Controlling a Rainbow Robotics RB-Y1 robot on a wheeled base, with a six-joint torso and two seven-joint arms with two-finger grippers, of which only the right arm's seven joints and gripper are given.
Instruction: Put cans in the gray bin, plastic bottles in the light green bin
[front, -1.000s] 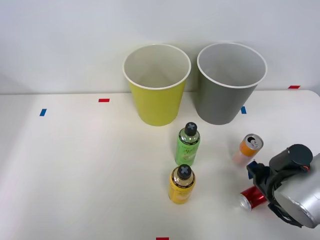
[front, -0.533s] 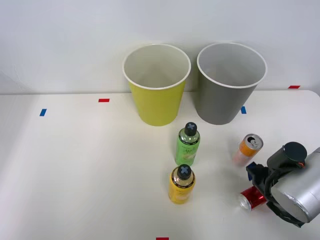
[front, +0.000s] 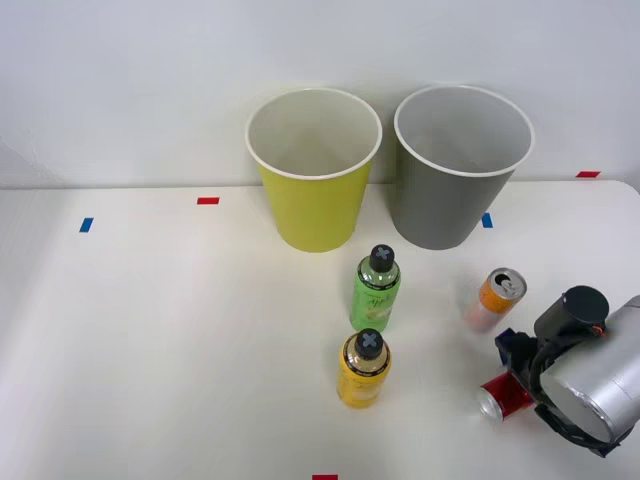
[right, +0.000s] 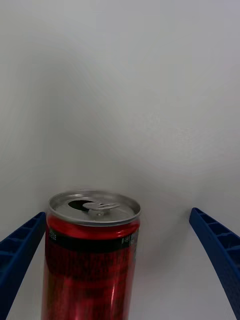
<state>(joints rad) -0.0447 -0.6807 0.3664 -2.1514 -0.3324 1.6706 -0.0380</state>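
Note:
A shiny red can lies on its side at the table's front right. My right gripper is right over it, open, and the can lies between the blue fingers, close to one and apart from the other. An orange-pink can stands upright just behind the gripper. The green bottle and the yellow bottle stand mid-table, both with dark caps. At the back stand the light green bin and, to its right, the gray bin.
Small red and blue tape marks dot the white table. A pale wall rises right behind the bins. The table's right edge runs close to my arm.
My right arm has shifted slightly left and down around the red can. The cans, bottles and bins have not moved.

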